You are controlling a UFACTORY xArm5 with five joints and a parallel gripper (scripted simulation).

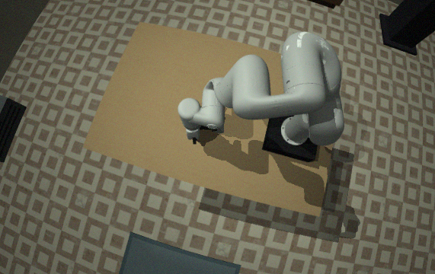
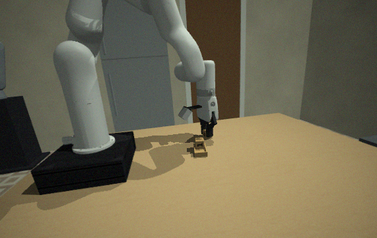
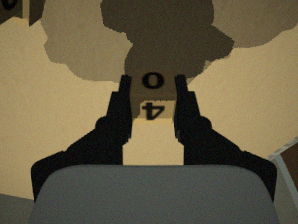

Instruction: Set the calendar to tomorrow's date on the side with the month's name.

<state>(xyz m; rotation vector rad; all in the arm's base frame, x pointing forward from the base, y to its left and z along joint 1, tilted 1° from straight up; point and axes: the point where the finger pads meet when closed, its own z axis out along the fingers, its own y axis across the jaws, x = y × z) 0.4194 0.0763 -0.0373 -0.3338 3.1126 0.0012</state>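
My gripper (image 1: 194, 141) (image 2: 206, 133) (image 3: 153, 89) points down, its fingers touching two opposite sides of a wooden cube (image 3: 153, 95), so it is shut on it. The cube's shaded side face shows a 0; the face towards the wrist shows a 4, upside down in the wrist view. In the exterior view only a sliver of this cube shows between the fingers. The small wooden tray (image 2: 201, 155) stands on the table just in front of the gripper, with what looks like the other cube (image 2: 199, 141) at its far end. A corner with part of a black digit shows at the wrist view's top left. The month's name is not readable.
The tan table (image 1: 141, 87) (image 2: 274, 185) (image 3: 75, 135) carries the arm's black base (image 1: 289, 148) (image 2: 86, 172). The arm's shadow covers the area around the cube and tray. In the top view the arm hides the tray.
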